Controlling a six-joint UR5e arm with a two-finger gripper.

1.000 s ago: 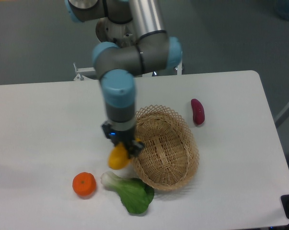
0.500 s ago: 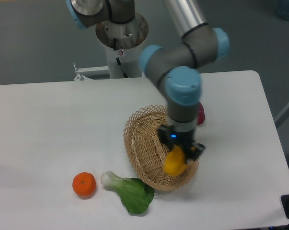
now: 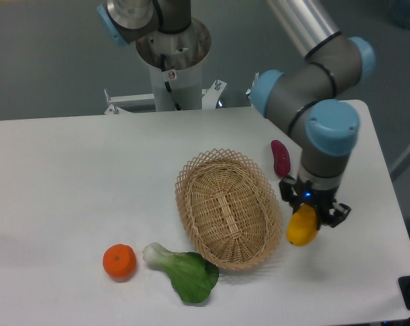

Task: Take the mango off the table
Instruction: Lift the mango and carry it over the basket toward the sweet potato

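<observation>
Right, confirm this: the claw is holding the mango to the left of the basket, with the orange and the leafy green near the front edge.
Not quite. The camera view shows the claw holding the mango to the right of the basket, not the left. The orange and leafy green do sit near the front edge.

Claw [image 3: 312, 216], shut on mango [image 3: 302, 226], now right of basket [image 3: 228, 207] over bare worktop [image 3: 69, 176], no longer left of it nor above its bowl.
</observation>
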